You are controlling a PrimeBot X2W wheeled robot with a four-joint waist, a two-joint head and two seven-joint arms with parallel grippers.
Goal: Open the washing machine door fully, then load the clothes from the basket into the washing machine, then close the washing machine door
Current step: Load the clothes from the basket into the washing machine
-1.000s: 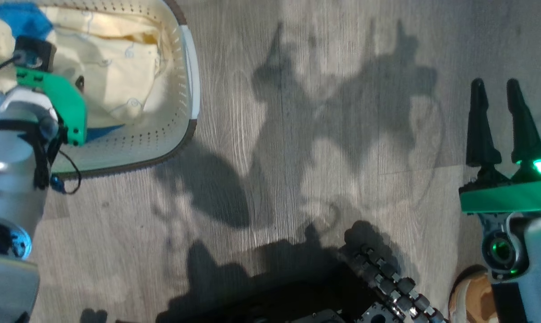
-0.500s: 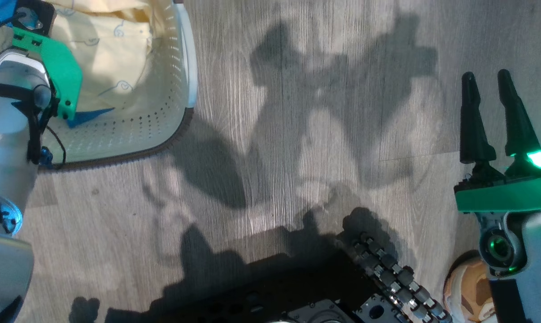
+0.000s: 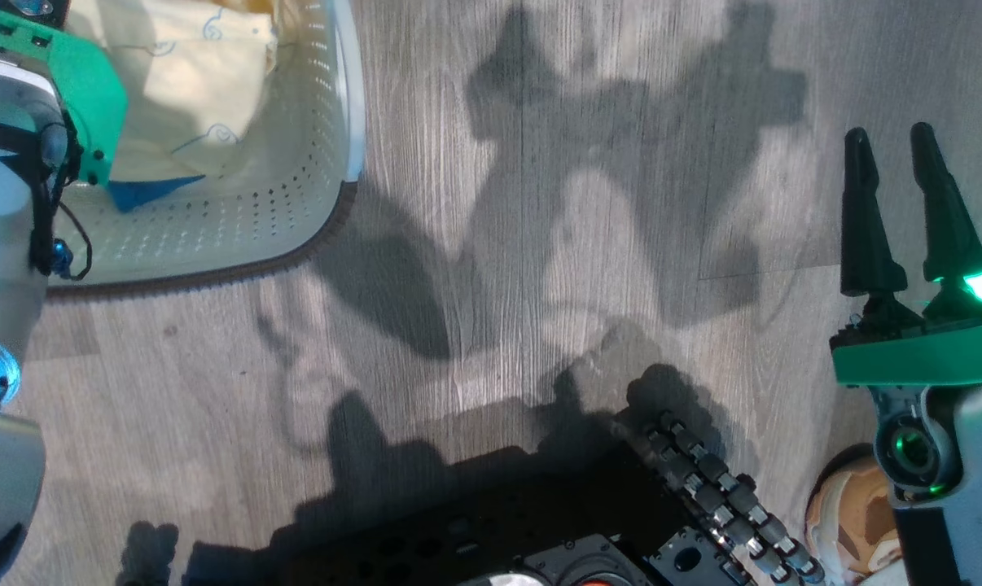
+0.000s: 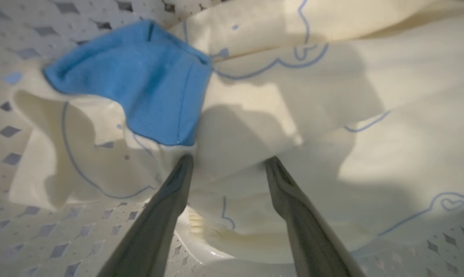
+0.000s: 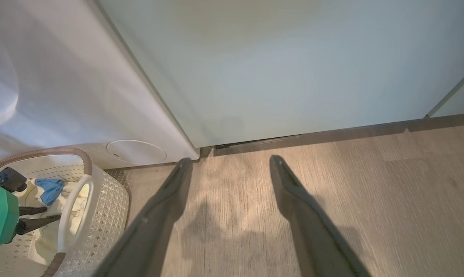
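Soft, limp yellow clothes [image 4: 312, 115]: light, will drape. Left gripper [image 4: 230, 158] spread, tips in fabric, nothing clamped; pinch bunched fold between them. Right gripper [image 3: 890, 138] open, empty.

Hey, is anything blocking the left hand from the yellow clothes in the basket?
Nothing visible does. The left hand sits inside the cream perforated plastic basket, its open dark fingers with their tips at the pale yellow printed clothes, just below the bright blue trim piece.

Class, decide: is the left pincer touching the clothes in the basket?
Touching. In the left wrist view, the left pincer sinks both fingertips into the clothes.
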